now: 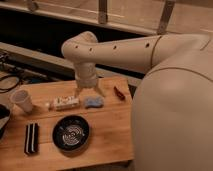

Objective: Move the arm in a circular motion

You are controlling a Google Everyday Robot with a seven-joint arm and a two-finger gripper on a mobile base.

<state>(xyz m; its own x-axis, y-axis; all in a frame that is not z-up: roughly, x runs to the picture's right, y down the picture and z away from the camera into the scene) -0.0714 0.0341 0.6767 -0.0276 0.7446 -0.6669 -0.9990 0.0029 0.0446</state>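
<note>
Gripper [90,93] hangs open — directly below the arm [125,50].

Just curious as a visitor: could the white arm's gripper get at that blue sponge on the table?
Probably yes. The gripper hangs open well above and behind the blue sponge, with nothing between them. The white packet lies beside it, a little apart, so the way down looks unobstructed.

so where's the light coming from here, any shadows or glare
Camera view: warm, dim light from above, since the arm is bright on top and shaded underneath; no hard glare; the gripper hangs over the wooden table near the blue sponge, and behind the table it is dark.
</note>
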